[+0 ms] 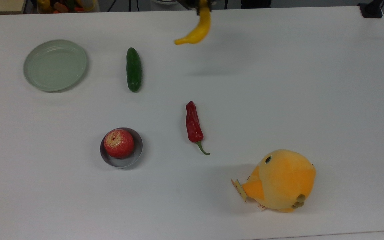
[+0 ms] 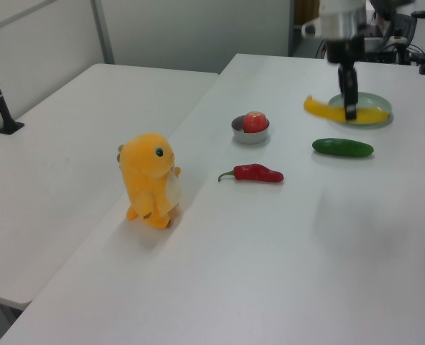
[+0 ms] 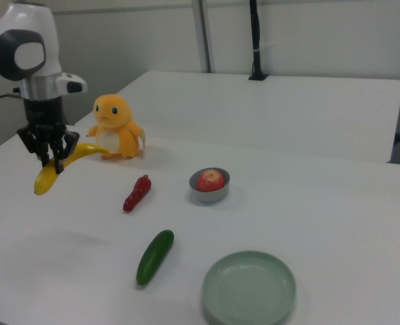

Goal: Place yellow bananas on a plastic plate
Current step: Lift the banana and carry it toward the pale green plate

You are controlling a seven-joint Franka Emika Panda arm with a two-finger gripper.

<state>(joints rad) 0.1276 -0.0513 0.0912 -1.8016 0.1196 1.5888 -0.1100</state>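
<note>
A slim curved yellow banana (image 1: 193, 32) hangs in the air above the table, near the far edge in the top view, and its shadow falls on the table below. My gripper (image 3: 51, 161) is shut on the banana (image 3: 44, 180) near its middle. In the left view the gripper (image 2: 351, 112) holds the banana (image 2: 323, 109) level, in front of the plate. The pale green plastic plate (image 1: 55, 65) lies bare at the top view's left and at the right view's bottom (image 3: 249, 288). A green cucumber (image 1: 134, 69) lies between the banana and the plate.
A red chili (image 1: 193, 124) lies mid-table. A red apple (image 1: 119, 143) sits in a small grey bowl (image 1: 139, 150). An orange-yellow plush dinosaur (image 1: 280, 180) stands at the top view's lower right. A second table (image 2: 68, 136) adjoins on the left view's left.
</note>
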